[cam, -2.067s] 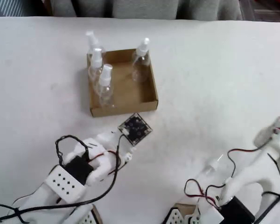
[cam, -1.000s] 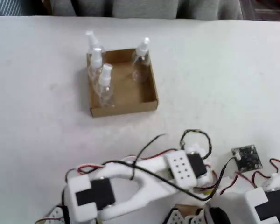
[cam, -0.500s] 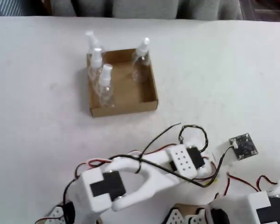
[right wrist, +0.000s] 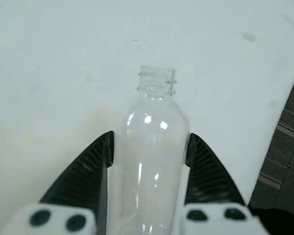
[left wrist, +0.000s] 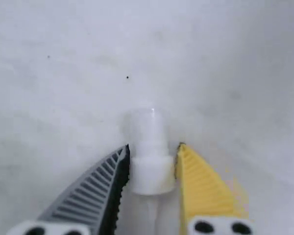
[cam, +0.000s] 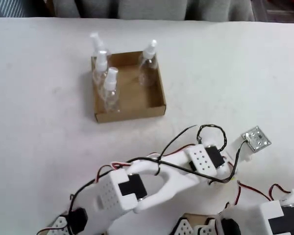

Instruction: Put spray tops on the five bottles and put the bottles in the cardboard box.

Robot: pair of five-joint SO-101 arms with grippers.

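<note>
Where the left wrist view looks onto the white surface (left wrist: 63, 58), the left claw (left wrist: 152, 146) is clamped on a white spray top (left wrist: 151, 169). Its grey finger (left wrist: 108, 181) presses one side of the collar and its yellow finger (left wrist: 201, 186) the other, and the nozzle end sticks out past the fingertips.

In the right wrist view the right claw (right wrist: 150, 137) is closed on a clear bottle (right wrist: 154, 166). A black finger (right wrist: 88, 171) touches each side of its body, and its threaded neck (right wrist: 157, 81) is bare and open.

In the high view the cardboard box (cam: 160, 93) sits in the upper left-centre of the frame, well apart from the arms. Inside it, a near-left topped bottle (cam: 110, 90) and a middle-left topped bottle (cam: 101, 68) stand along the left wall. A far-right topped bottle (cam: 148, 66) stands at the far right corner. A fourth topped bottle (cam: 96, 46) stands at the far left corner, inside or just behind the wall; I cannot tell which.

A white arm (cam: 152, 181) stretches from the lower left toward the lower right, with a small circuit board (cam: 255, 139) just past its wrist. Part of another arm (cam: 274, 218) fills the lower right corner.
</note>
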